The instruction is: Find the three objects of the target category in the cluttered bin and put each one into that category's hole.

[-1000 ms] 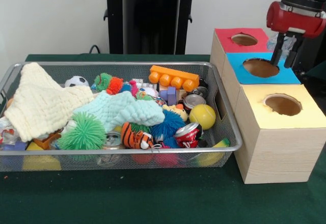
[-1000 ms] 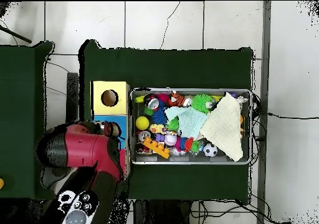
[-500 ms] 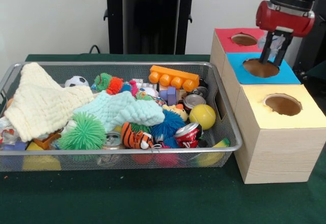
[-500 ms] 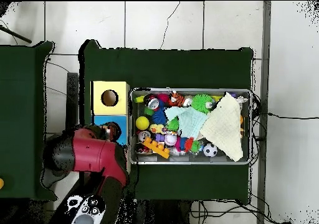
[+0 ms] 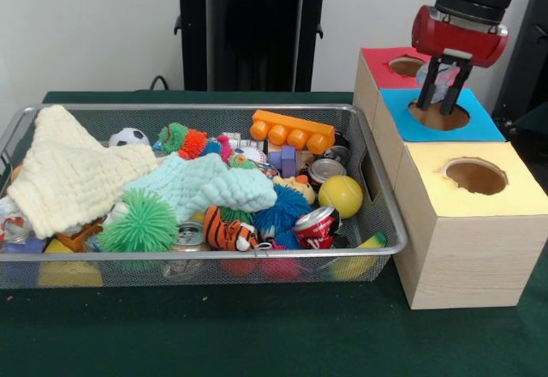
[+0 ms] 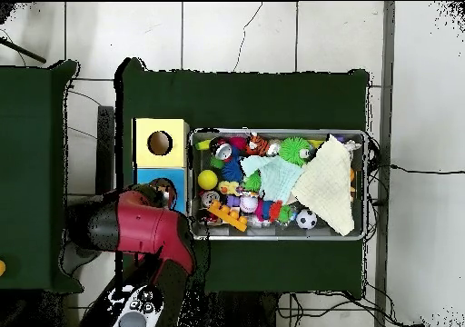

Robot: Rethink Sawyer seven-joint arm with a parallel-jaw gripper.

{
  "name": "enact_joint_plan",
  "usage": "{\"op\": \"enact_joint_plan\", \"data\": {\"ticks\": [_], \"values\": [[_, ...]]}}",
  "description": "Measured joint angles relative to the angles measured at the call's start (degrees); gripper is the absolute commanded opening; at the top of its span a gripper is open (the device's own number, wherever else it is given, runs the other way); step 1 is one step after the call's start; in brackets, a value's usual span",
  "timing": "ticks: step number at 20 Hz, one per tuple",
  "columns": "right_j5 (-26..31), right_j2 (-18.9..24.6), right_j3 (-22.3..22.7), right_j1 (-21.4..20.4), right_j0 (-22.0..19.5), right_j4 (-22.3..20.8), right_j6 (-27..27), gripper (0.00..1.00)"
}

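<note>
My gripper (image 5: 441, 96) hangs just over the round hole of the blue-topped box (image 5: 479, 124), shut on a small pale crumpled object (image 5: 442, 79) held between its fingers. The overhead view shows the red arm covering most of that box, with the gripper (image 6: 163, 193) at its hole. The wire bin (image 5: 214, 108) lies left of the boxes, full of clutter: drink cans (image 5: 318, 223), a yellow ball (image 5: 341, 195), an orange block (image 5: 292, 130), spiky balls (image 5: 139, 221), a toy tiger (image 5: 228, 235) and two cloths (image 5: 73, 171).
Three wooden boxes stand in a row beside the bin: red top (image 5: 377, 58) farthest, blue in the middle, yellow top (image 5: 514, 195) nearest, each with a round hole. The bin's rim (image 6: 365, 187) and the black pedestal (image 5: 248, 26) are the tall obstacles.
The gripper has carried the pale object leftward in the front view, from beside the blue box's right edge to above its hole. The bin's contents have not moved.
</note>
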Motion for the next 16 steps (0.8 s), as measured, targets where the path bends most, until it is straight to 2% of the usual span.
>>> {"op": "enact_joint_plan", "data": {"ticks": [16], "values": [[-4.14, 0.31, 0.34, 1.89, -0.23, 0.66, 0.00, 0.00]]}}
